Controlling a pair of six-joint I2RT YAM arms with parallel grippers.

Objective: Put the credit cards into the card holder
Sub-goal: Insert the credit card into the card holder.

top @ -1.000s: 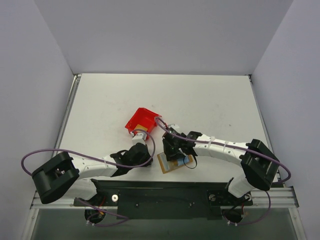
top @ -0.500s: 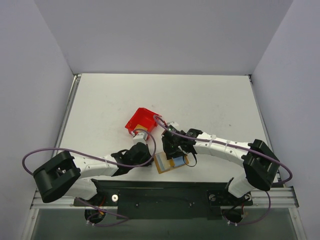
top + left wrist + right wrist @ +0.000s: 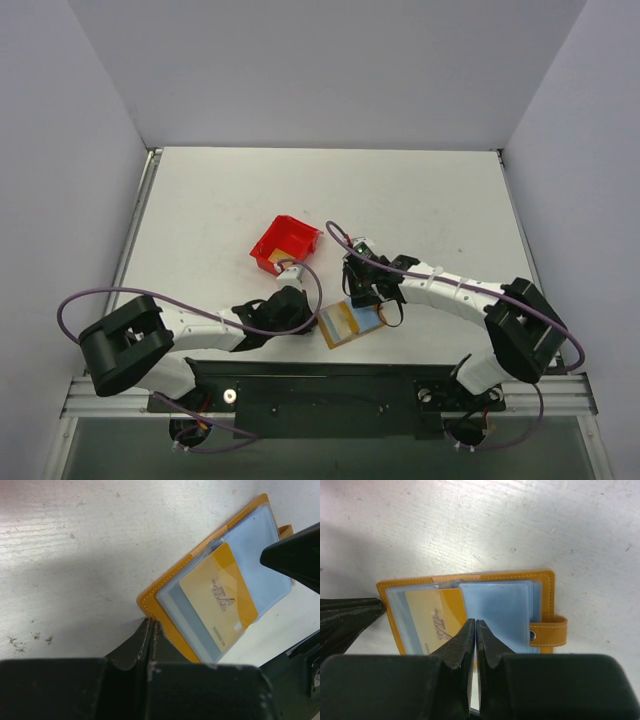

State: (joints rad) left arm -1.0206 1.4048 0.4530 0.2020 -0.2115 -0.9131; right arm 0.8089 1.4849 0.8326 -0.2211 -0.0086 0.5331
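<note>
Near the table's [image 3: 420, 190] near edge, midway along, the holder [image 3: 542, 580] lies open. My left gripper [image 3: 151, 628], pressed shut, touches its corner, apparently bracing it. One card [image 3: 432, 615] rests on the blue sleeves, seemingly only partly tucked in. My right gripper [image 3: 475, 628], also pressed together, sits at the card's edge. I judge this is the insertion step; next I should nudge the card deeper. Farther back stands a red bin [image 3: 285, 243].

Top cam overhead, rear; wrist cams close, both see card holder [image 3: 252, 542].
</note>
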